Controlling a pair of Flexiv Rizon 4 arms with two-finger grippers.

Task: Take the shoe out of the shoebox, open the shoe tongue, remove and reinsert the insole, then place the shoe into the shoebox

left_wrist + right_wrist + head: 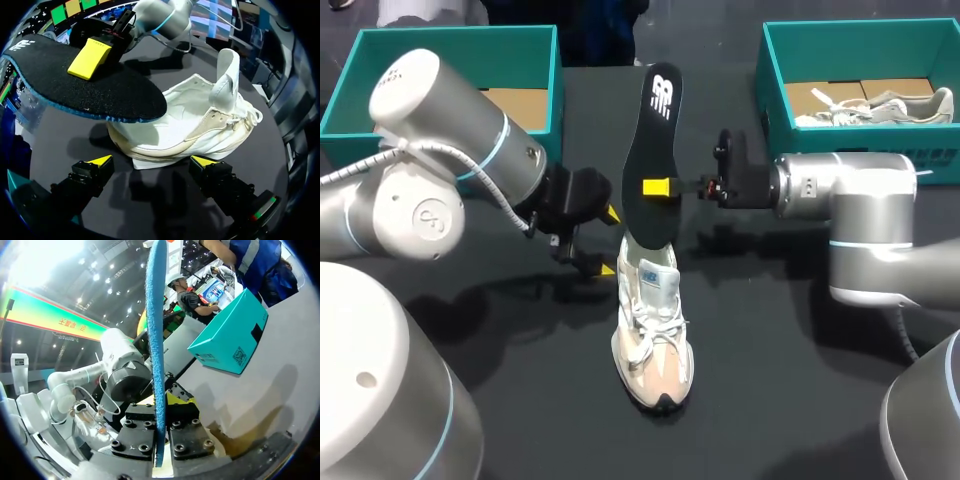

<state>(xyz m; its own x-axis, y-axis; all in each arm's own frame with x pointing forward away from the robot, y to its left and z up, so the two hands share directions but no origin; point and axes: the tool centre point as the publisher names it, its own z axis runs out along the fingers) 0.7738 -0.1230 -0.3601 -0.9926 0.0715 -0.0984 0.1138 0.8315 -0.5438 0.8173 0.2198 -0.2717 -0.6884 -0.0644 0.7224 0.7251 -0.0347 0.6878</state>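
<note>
My left claw [608, 240], angled downward, stands open; my right claw [657, 186], held level, clamps the insole [660, 140].

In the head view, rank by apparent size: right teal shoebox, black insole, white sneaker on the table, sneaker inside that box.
Largest: right teal cardboard shoebox
Then white sneaker on the table and black foam insole: alike, the raised insole nearer the camera
Smallest: pale sneaker inside the box

Our right claw [159, 416] pinches a thin blue-edged foam insole [155, 330] between its two black bolted fingers, one pressed on each face. We see the insole edge-on, standing upright and rising high above the claw. Just beyond it is our silver-white left arm [122, 372]. Ahead and to one side, a teal cardboard shoebox [227, 337] rests on the worktop [280, 390].
</note>
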